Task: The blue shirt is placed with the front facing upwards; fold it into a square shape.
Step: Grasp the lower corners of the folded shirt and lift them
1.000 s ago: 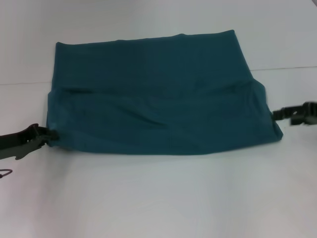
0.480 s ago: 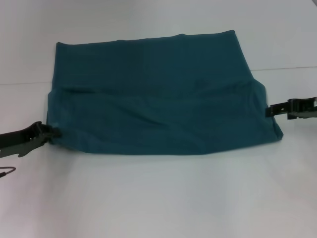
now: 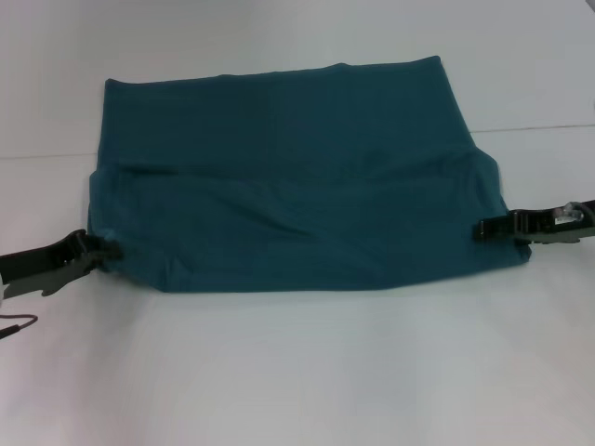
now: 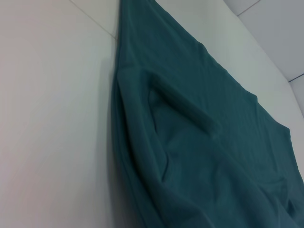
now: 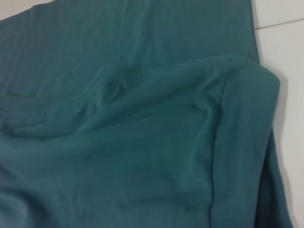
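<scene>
I found the white table [image 3: 297,372] filling the head view, with the blue shirt [image 3: 297,186] spread across the centre of the frame. The shirt was already doubled: a lower layer reached toward the top of the frame and a second layer lay over the near half. Its long axis ran left to right across the picture, so the two short ends faced my two arms.

The left gripper [image 3: 100,251] sat at centre left of the frame, touching the shirt's lower left corner. The right gripper [image 3: 485,229] sat at centre right, its tip over the cloth at the right edge. Each gripper was at its own end; neither was nearer the middle. The left gripper was closed on fabric; the right gripper was still open.

I judged the next fold to depend on this alignment: both ends carried inward along the long axis to shorten the rectangle toward a square.
</scene>
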`<state>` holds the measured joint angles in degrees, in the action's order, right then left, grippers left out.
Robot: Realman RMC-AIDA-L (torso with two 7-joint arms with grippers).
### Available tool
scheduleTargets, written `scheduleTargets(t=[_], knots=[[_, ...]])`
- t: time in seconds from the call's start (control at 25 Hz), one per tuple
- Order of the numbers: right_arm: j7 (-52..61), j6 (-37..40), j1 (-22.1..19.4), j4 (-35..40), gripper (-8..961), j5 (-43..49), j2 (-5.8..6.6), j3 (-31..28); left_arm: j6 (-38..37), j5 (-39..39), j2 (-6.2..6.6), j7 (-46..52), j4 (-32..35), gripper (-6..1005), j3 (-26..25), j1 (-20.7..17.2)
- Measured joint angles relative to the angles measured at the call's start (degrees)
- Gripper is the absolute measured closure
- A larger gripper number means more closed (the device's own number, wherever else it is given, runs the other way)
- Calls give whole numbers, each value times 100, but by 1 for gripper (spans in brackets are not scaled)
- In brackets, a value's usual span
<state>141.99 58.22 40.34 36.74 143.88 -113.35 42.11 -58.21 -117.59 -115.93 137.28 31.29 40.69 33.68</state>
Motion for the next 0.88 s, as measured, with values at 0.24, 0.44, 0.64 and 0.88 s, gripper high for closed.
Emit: scheduleTargets(t=[0.24,0.44,0.64,0.88], knots=[[-101,-45,135,-210,146,0,-53,0,45,0,-31,-8,0,898,0,-1],[-63,180,174,-216,146,-30,-22,-46,48,0,-35,-16,0,898,0,-1],[-62,422,123,-55,259,-142,-8,-45,47,6,-36,-17,0,898,0,2],[-59,438,127,-50,572,-109,9,-35,47,7,-35,-17,0,897,0,6]])
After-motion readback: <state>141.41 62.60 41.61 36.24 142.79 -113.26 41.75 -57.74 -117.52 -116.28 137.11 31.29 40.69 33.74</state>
